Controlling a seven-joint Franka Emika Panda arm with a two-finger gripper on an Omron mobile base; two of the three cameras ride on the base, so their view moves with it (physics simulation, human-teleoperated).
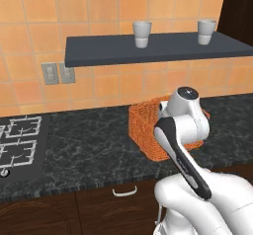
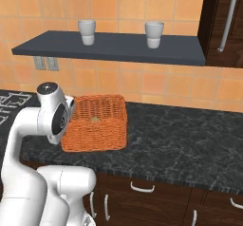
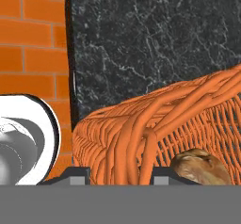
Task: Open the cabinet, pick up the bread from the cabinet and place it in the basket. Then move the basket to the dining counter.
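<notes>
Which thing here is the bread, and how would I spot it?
Find the black speckled counter under the dark shelf. An orange wicker basket sits on it, and the bread lies inside: a small golden-brown roll, unlike the white cups overhead.

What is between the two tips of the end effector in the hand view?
The wall of the basket stands between the tips of the end effector, seen in the hand view; the bread lies inside it.

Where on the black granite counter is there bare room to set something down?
Bare granite lies between the stove and the orange woven wicker basket, and right of the basket toward the dark cabinet. Around the basket it is crowded by the arm.
</notes>
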